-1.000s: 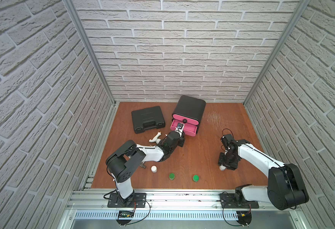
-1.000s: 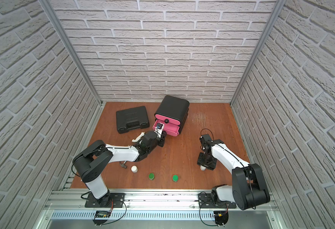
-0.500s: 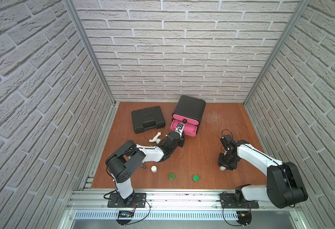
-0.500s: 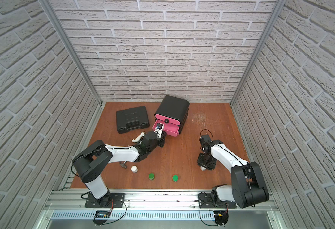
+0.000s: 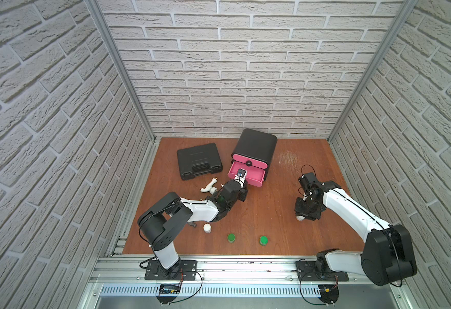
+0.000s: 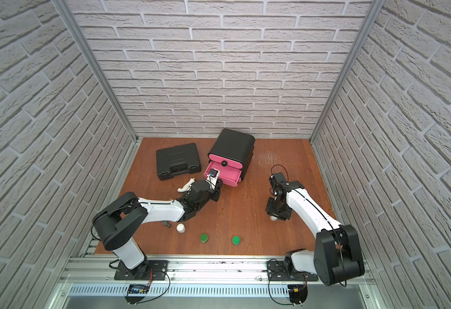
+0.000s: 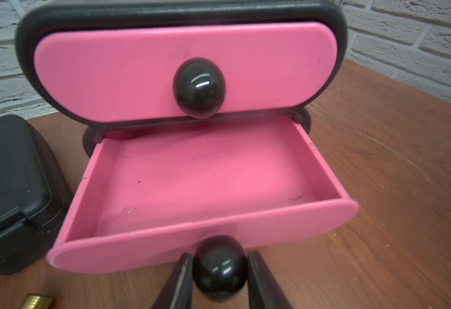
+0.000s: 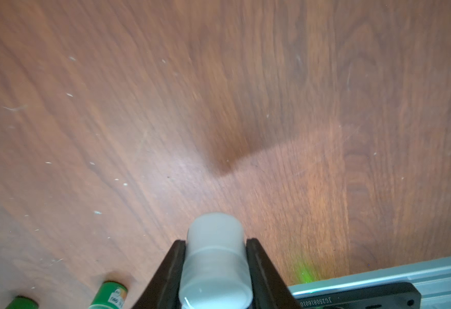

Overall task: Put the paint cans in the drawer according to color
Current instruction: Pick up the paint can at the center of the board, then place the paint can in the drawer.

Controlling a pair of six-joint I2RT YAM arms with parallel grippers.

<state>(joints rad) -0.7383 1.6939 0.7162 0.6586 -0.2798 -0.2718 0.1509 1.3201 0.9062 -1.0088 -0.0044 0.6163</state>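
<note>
Step in hand: stowing one white can.

Found left gripper (image 7: pixel 220 256) clamped on black knob (image 7: pixel 220 275) of lower pink drawer (image 7: pixel 272 222), drawn out and empty. Found right gripper (image 8: pixel 215 241) clenched on white paint can (image 8: pixel 215 267), low at the counter (image 8: pixel 219 107) and well apart from that drawer. Could not tell whether resting or just clear.

Judged best to hold the knob firm so the drawer could not slide, to carry the can upright over the front wall, to set it at one end, and to release only once seated.

Logged second white can (image 5: pixel 207 228), green can (image 5: pixel 231 237) and second green can (image 5: pixel 263 240) standing near the front rail (image 5: pixel 245 263).

Surface: scratched brown wood-grain, also carrying black case (image 5: pixel 199 160) and white pipe fitting (image 5: pixel 207 187).

Room: closed on three sides by pale brick-pattern walls (image 5: pixel 245 80).
</note>
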